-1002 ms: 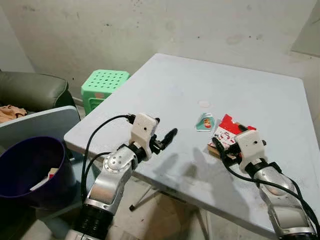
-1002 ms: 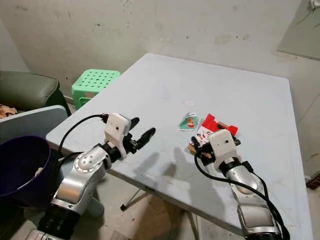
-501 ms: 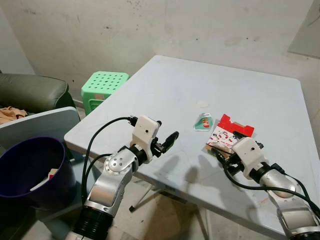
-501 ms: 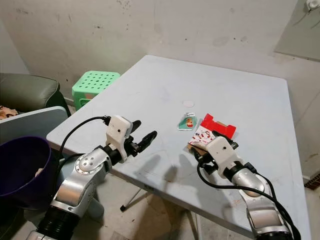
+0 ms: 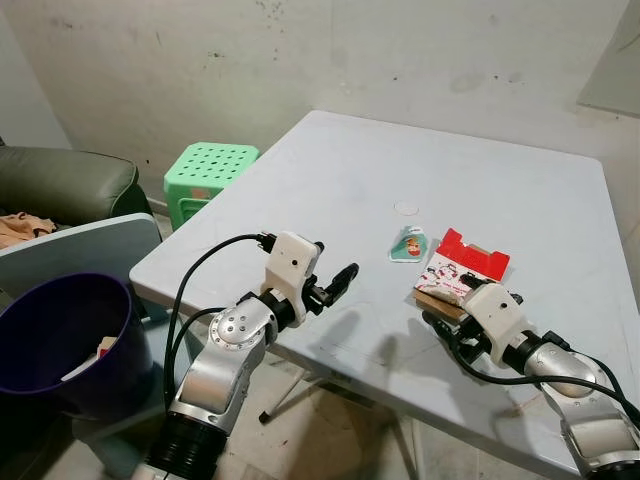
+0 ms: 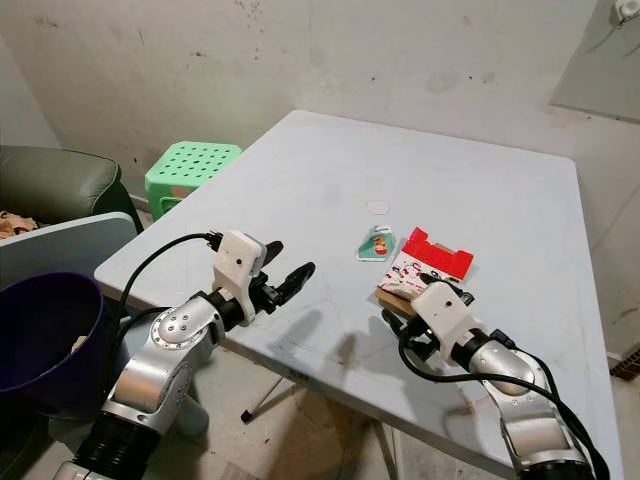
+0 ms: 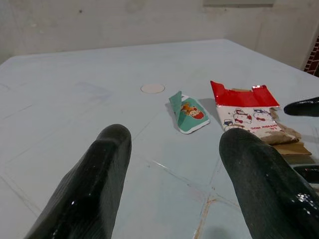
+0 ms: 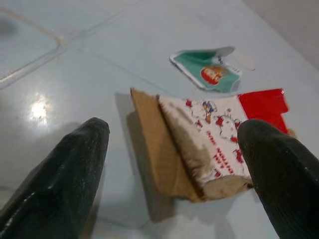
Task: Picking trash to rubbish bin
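right gripper spread, low beside red-and-white wrapper | left gripper spread above table | bin far left

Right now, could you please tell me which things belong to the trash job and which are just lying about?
Job: red carton, green wrapper, white disc, purple bin, right gripper open at the carton.
Lying about: green stool, sofa, table.
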Robot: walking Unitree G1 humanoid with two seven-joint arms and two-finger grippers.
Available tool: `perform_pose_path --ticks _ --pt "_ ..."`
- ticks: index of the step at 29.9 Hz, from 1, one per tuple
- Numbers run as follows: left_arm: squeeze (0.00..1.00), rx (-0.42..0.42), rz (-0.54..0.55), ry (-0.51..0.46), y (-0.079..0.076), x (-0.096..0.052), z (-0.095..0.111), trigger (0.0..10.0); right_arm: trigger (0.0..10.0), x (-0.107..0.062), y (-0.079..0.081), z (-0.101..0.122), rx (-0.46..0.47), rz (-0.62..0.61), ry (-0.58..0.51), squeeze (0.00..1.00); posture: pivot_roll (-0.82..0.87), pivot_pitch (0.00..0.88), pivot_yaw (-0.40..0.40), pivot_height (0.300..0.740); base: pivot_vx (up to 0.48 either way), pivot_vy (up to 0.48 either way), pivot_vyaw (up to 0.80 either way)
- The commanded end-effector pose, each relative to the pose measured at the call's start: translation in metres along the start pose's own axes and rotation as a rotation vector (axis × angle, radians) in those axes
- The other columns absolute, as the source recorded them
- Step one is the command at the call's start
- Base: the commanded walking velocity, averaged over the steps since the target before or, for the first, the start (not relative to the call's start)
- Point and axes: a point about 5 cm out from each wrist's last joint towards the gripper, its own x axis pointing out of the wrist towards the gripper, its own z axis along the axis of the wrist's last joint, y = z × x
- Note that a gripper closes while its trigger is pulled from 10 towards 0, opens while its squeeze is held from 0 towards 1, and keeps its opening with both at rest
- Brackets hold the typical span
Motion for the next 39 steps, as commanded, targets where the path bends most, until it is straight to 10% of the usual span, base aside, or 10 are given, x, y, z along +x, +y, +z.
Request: perform_pose_path --ticks 1,19,24,25,39 --pt "0.0 0.02 -0.015 -0.008 -0.002 -0.001 0.004 10.0 10.0 -0.001 0.001 -0.003 0.001 0.026 0.019 0.0 0.01 0.011 0.004 0.74 0.0 0.0 0.0" --pt "0.0 0.027 0.004 -0.007 0.001 -0.002 0.004 10.0 10.0 0.003 -0.006 -0.009 0.137 -0.02 0.107 0.0 0.02 0.03 0.0 0.74 0.0 0.0 0.0" --pt "0.0 0.029 0.009 -0.007 0.002 -0.002 0.005 10.0 7.5 0.006 -0.009 -0.009 0.126 -0.053 0.126 0.0 0.02 0.034 -0.002 0.74 0.0 0.0 0.0" --pt "0.0 0.03 0.011 -0.008 0.002 -0.002 0.005 10.0 4.5 0.006 -0.01 -0.009 0.122 -0.059 0.129 0.0 0.02 0.034 -0.003 0.74 0.0 0.0 0.0" --pt "0.0 0.034 0.03 -0.011 0.005 -0.004 0.006 10.0 1.1 0.01 -0.013 -0.006 0.114 -0.056 0.157 0.0 0.03 0.038 -0.012 0.74 0.0 0.0 0.0"
